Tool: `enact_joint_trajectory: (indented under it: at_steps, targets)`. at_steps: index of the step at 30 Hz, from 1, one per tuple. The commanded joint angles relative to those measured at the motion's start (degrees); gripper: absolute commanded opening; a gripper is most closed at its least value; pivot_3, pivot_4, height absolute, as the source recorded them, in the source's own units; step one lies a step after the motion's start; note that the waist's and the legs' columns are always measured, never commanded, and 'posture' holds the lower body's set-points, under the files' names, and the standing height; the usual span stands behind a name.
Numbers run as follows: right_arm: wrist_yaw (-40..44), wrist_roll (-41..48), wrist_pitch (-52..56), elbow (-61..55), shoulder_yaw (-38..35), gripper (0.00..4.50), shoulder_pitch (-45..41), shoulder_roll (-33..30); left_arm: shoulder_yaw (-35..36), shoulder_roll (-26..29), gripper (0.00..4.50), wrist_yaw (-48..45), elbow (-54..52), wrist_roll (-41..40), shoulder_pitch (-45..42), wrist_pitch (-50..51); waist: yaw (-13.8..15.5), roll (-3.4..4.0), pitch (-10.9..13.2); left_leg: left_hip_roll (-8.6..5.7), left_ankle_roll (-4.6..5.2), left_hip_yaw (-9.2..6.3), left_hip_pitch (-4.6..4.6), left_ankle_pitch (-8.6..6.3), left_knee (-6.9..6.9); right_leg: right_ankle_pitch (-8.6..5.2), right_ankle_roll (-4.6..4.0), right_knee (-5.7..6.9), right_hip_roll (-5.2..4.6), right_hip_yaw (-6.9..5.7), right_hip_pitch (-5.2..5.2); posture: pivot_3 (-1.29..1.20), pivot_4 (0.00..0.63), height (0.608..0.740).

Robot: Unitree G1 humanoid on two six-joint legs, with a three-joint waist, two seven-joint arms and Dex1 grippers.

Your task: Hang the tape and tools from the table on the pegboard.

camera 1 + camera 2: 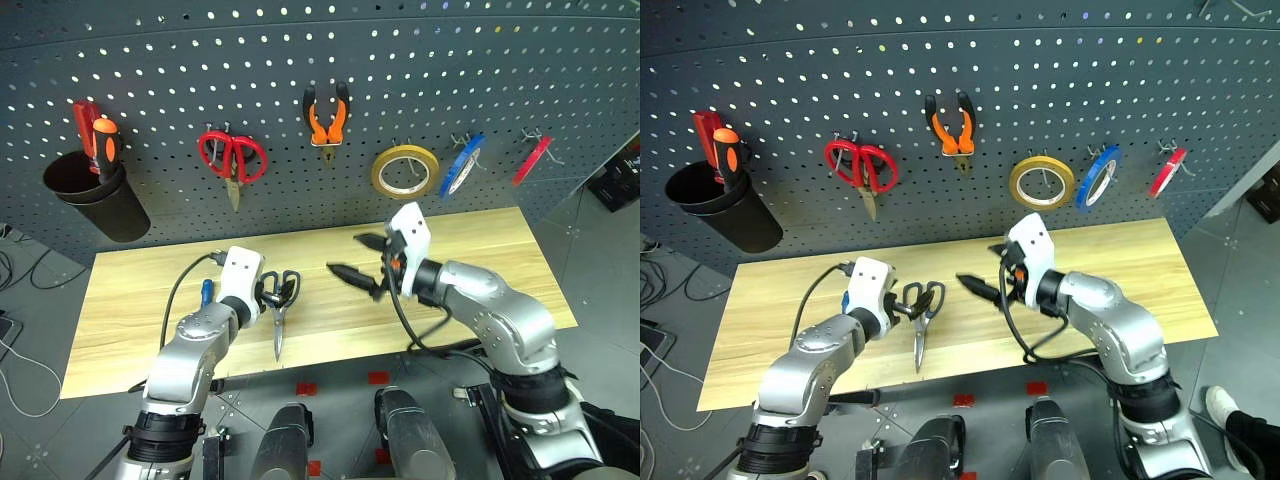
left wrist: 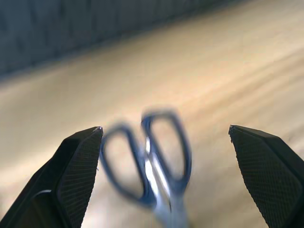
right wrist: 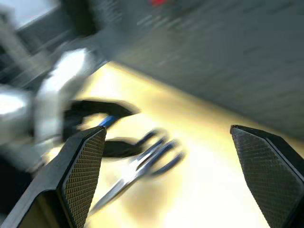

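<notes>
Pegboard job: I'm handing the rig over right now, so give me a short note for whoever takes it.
Left hand: open, at the handles of the dark-handled scissors on the table.
Right hand: open, empty, above the table's middle.
Done: orange-handled pliers and thin red tape hang on the pegboard.
Left: the scissors, and the blue-handled screwdriver lying beside the left wrist.

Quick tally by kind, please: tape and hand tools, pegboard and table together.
Scissors: 2 (red-handled scissors, dark-handled scissors)
Pliers: 1
Tape: 3 (yellow roll, blue roll, red ring)
Utility knives: 1
Screwdrivers: 2 (orange screwdriver, blue screwdriver)
Total: 9
</notes>
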Motion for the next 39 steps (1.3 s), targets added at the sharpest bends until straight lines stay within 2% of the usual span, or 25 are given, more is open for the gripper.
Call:
enact_joint_trajectory:
  at_steps: [1,4,8,14,17,26,27,28,33,35,39]
  targets:
    - [2.72,4.69,4.35,-6.69,1.66,4.46,1.86,-3.33,-2.68,-0.1,4.5,3.29,-4.61,2.29,1.65,7.66,-0.03,-0.11,0.14,-0.01,0.0,0.0,0.0,0.0,0.0,0.0,0.0,0.0,-0.01,0.01,0.0,-0.02,0.339,0.74]
    - [2.74,5.86,5.41,-7.78,2.34,4.46,2.42,-4.57,-4.25,-1.28,4.5,5.31,-5.23,3.01,2.03,13.82,0.05,-0.15,0.3,0.0,0.0,-0.02,0.01,0.0,0.01,0.0,0.0,0.03,-0.01,-0.01,0.0,-0.02,0.342,0.74]
    - [2.04,6.81,6.28,-7.85,2.37,4.46,2.19,-4.12,-4.69,-3.48,4.5,7.02,-4.23,3.55,1.59,17.0,0.38,-0.27,0.4,-0.01,0.0,-0.06,0.02,0.0,0.02,0.0,0.0,0.01,-0.01,-0.02,0.04,-0.02,0.342,0.74]
    - [1.91,8.45,7.0,-8.01,2.16,4.46,1.71,-4.19,-3.19,-7.46,4.5,9.49,5.94,4.91,-2.64,15.9,1.49,-0.36,0.47,-0.03,-0.02,-0.07,0.02,0.01,0.04,0.0,0.0,0.01,-0.05,-0.06,0.04,-0.03,0.34,0.74]
    - [2.0,10.15,8.2,-8.01,1.3,4.5,1.56,-4.13,-2.44,-8.64,3.95,10.69,10.88,5.62,-4.82,15.58,1.64,-0.36,0.47,-0.06,-0.02,-0.08,0.06,0.01,0.05,0.0,0.0,0.0,-0.1,-0.09,0.14,-0.04,0.339,0.74]
    - [1.06,14.62,11.57,-7.27,-1.67,4.5,0.69,-4.44,-4.68,-7.78,1.1,8.23,18.94,6.62,-8.21,11.11,1.62,-0.34,0.46,-0.09,-0.02,-0.29,0.47,0.01,0.04,-0.01,0.01,-0.17,-0.12,-0.26,0.74,-0.06,0.332,0.74]
    - [1.01,14.55,11.66,-7.2,-1.67,4.5,0.66,-4.67,-4.9,-7.51,0.92,7.77,18.98,6.66,-8.05,10.47,1.59,-0.34,0.46,-0.09,-0.02,-0.3,0.49,0.01,0.03,-0.01,0.01,-0.18,-0.12,-0.26,0.77,-0.06,0.328,0.74]
    - [0.88,14.47,11.74,-7.22,-1.7,4.5,0.66,-4.86,-4.76,-7.35,0.79,7.02,18.51,6.33,-7.5,9.59,1.54,-0.34,0.46,-0.09,-0.02,-0.32,0.49,0.01,0.03,-0.01,0.01,-0.18,-0.12,-0.27,0.79,-0.06,0.328,0.74]
    - [0.35,12.96,10.32,-7.51,-1.23,4.5,0.73,-5.97,-3.2,-7.1,0.77,4.69,14.01,4.86,-3.9,7.61,1.5,-0.33,0.45,-0.09,-0.03,-0.34,0.49,0.02,0.04,-0.01,0.02,-0.21,-0.14,-0.28,0.79,-0.06,0.319,0.74]
    - [0.37,11.48,8.47,-8.09,-0.58,4.5,0.72,-6.78,-4.27,-5.54,0.6,3.14,10.37,5.33,-1.7,4.69,1.47,-0.33,0.45,-0.09,-0.03,-0.34,0.47,0.01,0.02,-0.01,0.02,-0.25,-0.14,-0.27,0.78,-0.06,0.318,0.74]
    - [-0.76,9.39,4.36,-9.09,-1.26,4.5,0.49,-6.85,-5.93,-1.57,0.59,0.53,1.46,6.68,3.46,-2.8,1.37,-0.3,0.49,-0.04,-0.05,-0.38,0.39,0.02,-0.03,-0.01,0.02,-0.32,-0.14,-0.3,0.7,-0.05,0.313,0.74]
